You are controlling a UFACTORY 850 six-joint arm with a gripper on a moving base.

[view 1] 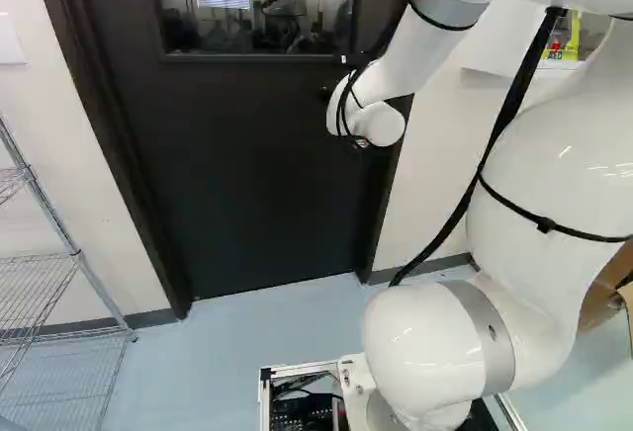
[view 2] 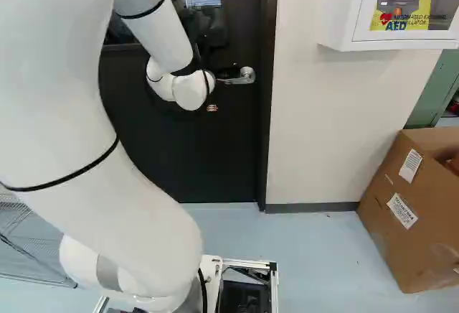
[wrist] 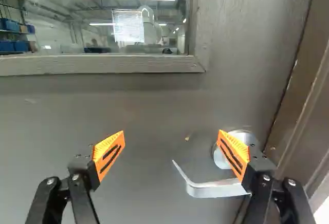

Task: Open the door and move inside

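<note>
Door, flat dark panel (view 1: 257, 184): far side, ahead of the arm; looks shut within its dark frame (view 2: 267, 126).
Handle, bent silver metal lever on a round mount (wrist: 216, 188): at the door's right side, near the frame; free end points left, offering a length to push down or hook.
Claw, black with two orange-padded fingers (wrist: 171, 149): open, fingers wide apart, nothing gripped; faces the door at handle height, presumably so the lever can be taken or pressed.
Finger nearer the frame: overlaps the round mount in the wrist view; a poor line for closing if it lands on the mount, so some aligning seems due.
Arm, glossy white, jointed (view 2: 136, 184): reaches from near to far, likely to keep the base clear of the door.
Hidden: claw, behind the arm's wrist in both base views; part of the mount, behind the finger.
Hard to make out: depth between fingers and lever, hence any contact; hinges and swing direction; reflection versus room in the window, rectangular glass (wrist: 92, 29).
Cut off: silver wire rack (view 1: 40, 298), left; brown cardboard box (view 2: 423, 234), right.
</note>
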